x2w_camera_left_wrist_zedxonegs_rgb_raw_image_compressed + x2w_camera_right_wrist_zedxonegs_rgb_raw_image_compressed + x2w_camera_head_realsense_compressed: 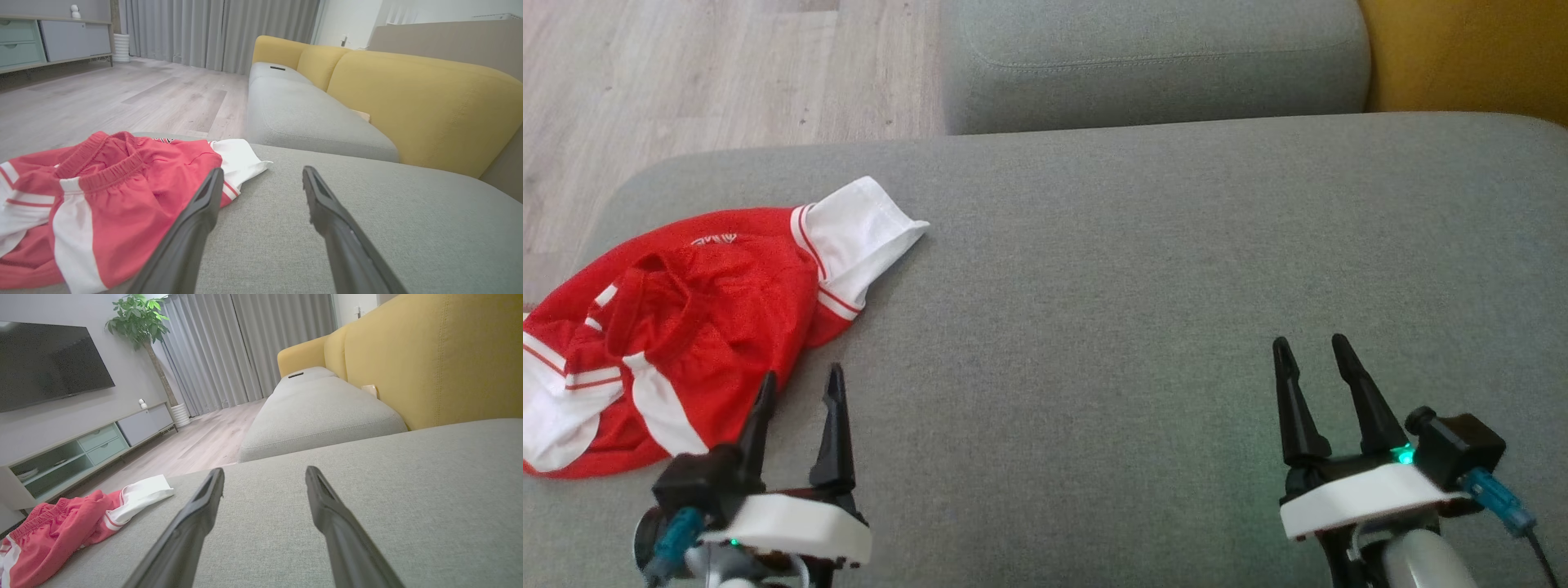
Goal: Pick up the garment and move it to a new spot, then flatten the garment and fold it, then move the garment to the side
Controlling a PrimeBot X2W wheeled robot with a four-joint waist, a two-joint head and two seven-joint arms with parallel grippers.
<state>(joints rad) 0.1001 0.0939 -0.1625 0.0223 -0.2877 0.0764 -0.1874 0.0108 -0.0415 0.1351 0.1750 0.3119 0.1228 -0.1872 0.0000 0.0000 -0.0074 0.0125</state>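
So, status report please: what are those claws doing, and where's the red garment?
Left gripper open, empty, beside garment. Right gripper open, empty, over bare cushion. Garment crumpled, cushion's left end. Nothing blocking.

Count by kind:

- Garment [686, 327]: one, red and white, at the left.
- Grippers: two, the left gripper [801, 374] and the right gripper [1311, 341]. Each has two dark fingers, four in total.
- Grey seat cushions: two, the near cushion [1135, 327] and the far cushion [1152, 65].
- Far across the room: one television [45, 363], one potted plant [139, 318] and one low cabinet [81, 453], which bears one small white object [142, 403].
- On the far seat: one small dark flat item [296, 375].
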